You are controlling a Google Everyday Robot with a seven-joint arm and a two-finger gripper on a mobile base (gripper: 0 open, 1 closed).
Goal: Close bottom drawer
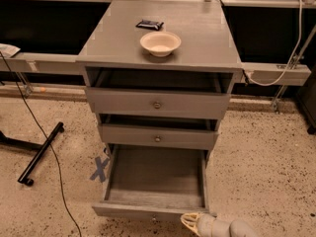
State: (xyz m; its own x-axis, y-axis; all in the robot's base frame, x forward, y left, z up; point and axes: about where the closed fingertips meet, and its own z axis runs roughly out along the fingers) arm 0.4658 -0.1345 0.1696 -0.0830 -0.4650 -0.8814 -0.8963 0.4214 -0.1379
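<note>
The bottom drawer [155,181] of the grey wooden cabinet is pulled far out, showing its bare plank floor. Its low front panel [143,212] runs along the bottom of the view. My gripper [190,222] comes in from the bottom right, its pale yellow tips right at the right end of that front panel. The middle drawer [158,137] and the top drawer [157,103] each stick out a little, each with a small round knob.
A cream bowl [160,42] and a small dark packet [149,24] lie on the cabinet top [207,43]. A black stand leg [42,152] and a thin cable [44,142] cross the speckled floor at left. A blue tape cross [100,168] marks the floor.
</note>
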